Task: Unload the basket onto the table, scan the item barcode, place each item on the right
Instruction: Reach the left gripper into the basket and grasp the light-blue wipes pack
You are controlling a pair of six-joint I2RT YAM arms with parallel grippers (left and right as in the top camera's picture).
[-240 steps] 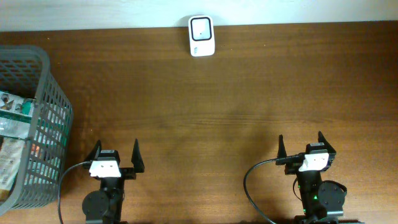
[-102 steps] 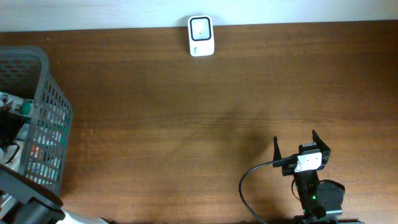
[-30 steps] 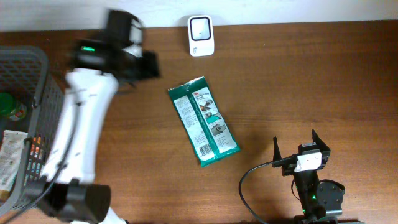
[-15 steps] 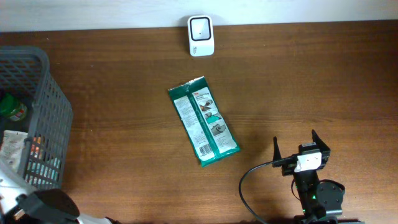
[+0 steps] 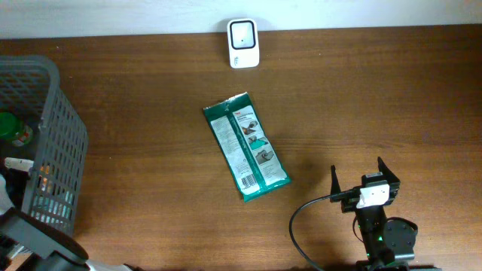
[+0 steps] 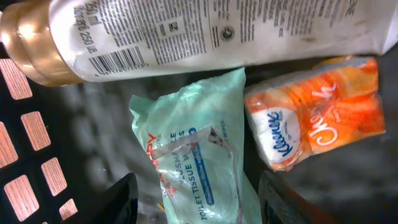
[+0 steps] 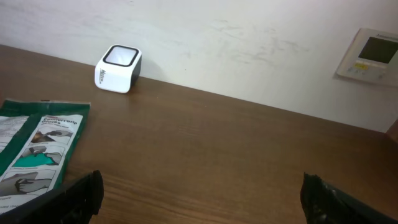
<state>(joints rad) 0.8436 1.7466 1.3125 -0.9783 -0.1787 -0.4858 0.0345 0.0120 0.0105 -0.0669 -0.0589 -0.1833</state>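
Fingers, overhead: right gripper (image 5: 358, 167) spread, empty, 5 o'clock; green packet (image 5: 246, 145) centre; scanner (image 5: 244, 44) 12 o'clock | left wrist: left gripper (image 6: 198, 186) apart astride tissue pack (image 6: 186, 155), 6 o'clock; best pinched mid-pack, clear of bottle (image 6: 205, 31) | right wrist: green packet 9 o'clock.

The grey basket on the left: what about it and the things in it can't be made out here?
- Overhead: the basket is cut by the left edge; its mesh wall hides most contents.
- Overhead: the left jaws are out of sight, past that edge or behind the mesh.
- Left wrist: the white bottle runs off the top edge; its fine print is unreadable.
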